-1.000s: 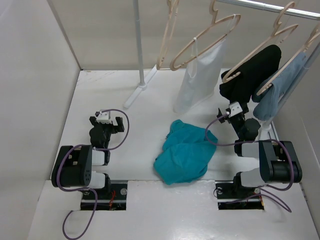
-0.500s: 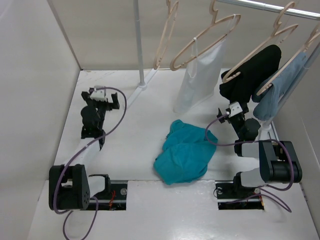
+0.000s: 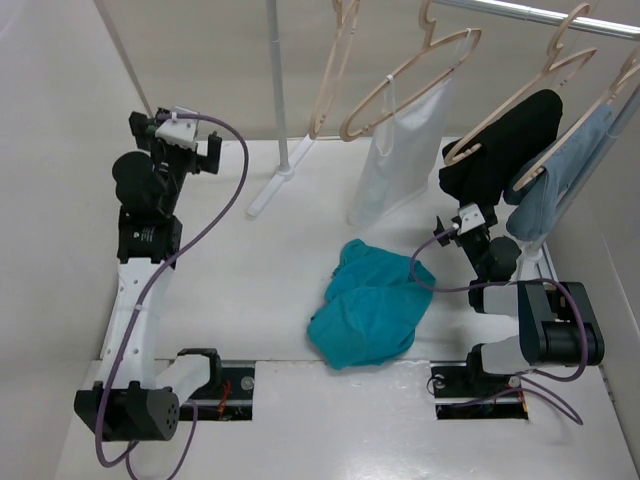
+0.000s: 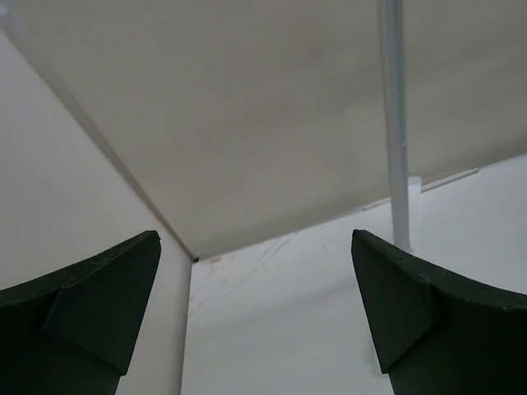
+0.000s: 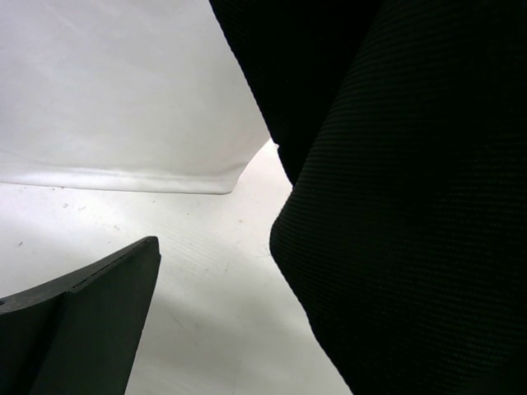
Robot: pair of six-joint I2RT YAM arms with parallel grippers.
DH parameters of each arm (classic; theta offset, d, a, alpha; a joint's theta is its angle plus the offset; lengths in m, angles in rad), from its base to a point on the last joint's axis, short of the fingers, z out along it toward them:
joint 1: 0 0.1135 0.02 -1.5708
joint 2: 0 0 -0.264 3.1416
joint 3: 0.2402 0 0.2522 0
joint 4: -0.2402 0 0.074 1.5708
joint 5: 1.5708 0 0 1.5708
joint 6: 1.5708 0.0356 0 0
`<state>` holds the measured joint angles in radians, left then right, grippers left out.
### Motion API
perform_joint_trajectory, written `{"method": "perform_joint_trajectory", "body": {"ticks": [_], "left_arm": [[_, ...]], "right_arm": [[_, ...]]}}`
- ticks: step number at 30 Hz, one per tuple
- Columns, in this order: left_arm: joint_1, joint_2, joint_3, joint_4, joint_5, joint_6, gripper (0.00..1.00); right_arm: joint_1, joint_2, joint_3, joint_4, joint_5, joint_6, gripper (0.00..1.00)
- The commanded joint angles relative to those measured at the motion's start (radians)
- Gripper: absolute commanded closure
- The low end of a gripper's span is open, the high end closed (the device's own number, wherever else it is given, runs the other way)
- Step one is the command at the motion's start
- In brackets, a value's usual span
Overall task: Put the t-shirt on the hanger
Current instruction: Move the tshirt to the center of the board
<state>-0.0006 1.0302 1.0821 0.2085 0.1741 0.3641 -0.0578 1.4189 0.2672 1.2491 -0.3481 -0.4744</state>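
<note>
The teal t-shirt lies crumpled on the white table, in the middle between the two arms. The bare wooden hanger hangs from the rail at the back, left of the other hangers. My left gripper is raised high at the back left, far from both. In the left wrist view it is open and empty, facing the back corner. My right gripper sits low at the right, against the black garment. Only its left finger shows, set wide; the garment hides the other.
A grey rail post stands at the back, its foot on the table; the post also shows in the left wrist view. Other hangers carry a white top, a black garment and a pale blue garment. Walls close off the left and back.
My left arm has risen from low near its base and swung up toward the back left corner, gripper still open. The right arm and the t-shirt have not moved.
</note>
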Motion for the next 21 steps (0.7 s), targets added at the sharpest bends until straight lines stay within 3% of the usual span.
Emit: {"method": "perform_joint_trajectory", "body": {"ticks": [1,5,8,11,17,21], "left_arm": [[-0.038,0.007,0.168,-0.144,0.169,-0.01,0.0],[-0.11,0.076,0.346,-0.208,0.203,-0.03,0.0],[-0.144,0.155,0.495,-0.285,0.214,-0.083,0.14],[-0.153,0.238,0.639,-0.386,0.275,-0.152,0.17],[-0.153,0.215,0.613,-0.339,0.358,-0.203,0.22],[-0.153,0.26,0.723,-0.314,0.481,-0.347,0.25]], "right_arm": [[0.006,-0.014,0.029,0.038,-0.008,0.005,0.0],[0.006,-0.014,0.029,0.038,-0.008,0.005,0.0],[0.006,-0.014,0.029,0.038,-0.008,0.005,0.0],[0.006,-0.014,0.029,0.038,-0.008,0.005,0.0],[0.006,-0.014,0.029,0.043,-0.017,0.005,0.0],[0.018,-0.023,0.029,0.026,-0.008,-0.006,0.0]]}}
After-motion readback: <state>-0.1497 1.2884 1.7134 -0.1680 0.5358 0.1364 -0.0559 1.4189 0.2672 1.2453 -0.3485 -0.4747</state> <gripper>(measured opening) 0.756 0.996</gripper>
